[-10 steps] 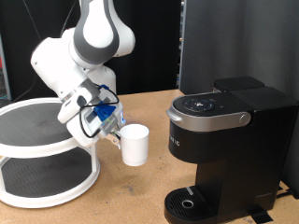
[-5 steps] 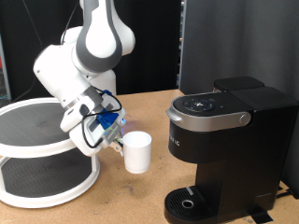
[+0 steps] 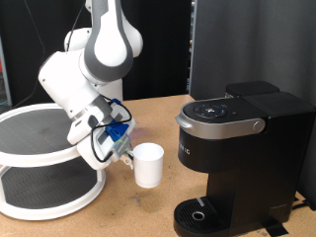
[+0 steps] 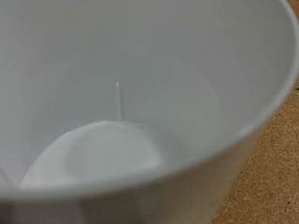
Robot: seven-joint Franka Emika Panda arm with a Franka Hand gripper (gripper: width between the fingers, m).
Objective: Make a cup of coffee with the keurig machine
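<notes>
The cup [image 3: 148,165] is a plain white mug, upright and lifted off the cork table, left of the keurig machine [image 3: 242,148] in the exterior view. My gripper [image 3: 125,154] grips it at its left side, by the handle. The black keurig machine stands at the right with its silver-rimmed lid closed, and its round drip tray [image 3: 201,214] is bare. In the wrist view the cup's white inside [image 4: 121,103] fills the picture and looks empty. My fingers do not show there.
A white two-tier round stand [image 3: 39,163] with dark shelves stands at the exterior view's left, close behind the arm. The cork table [image 3: 128,212] shows below the cup. A dark panel [image 3: 247,44] rises behind the machine.
My gripper has carried the cup lower and a little to the exterior view's right, closer to the machine's base. The machine has not changed.
</notes>
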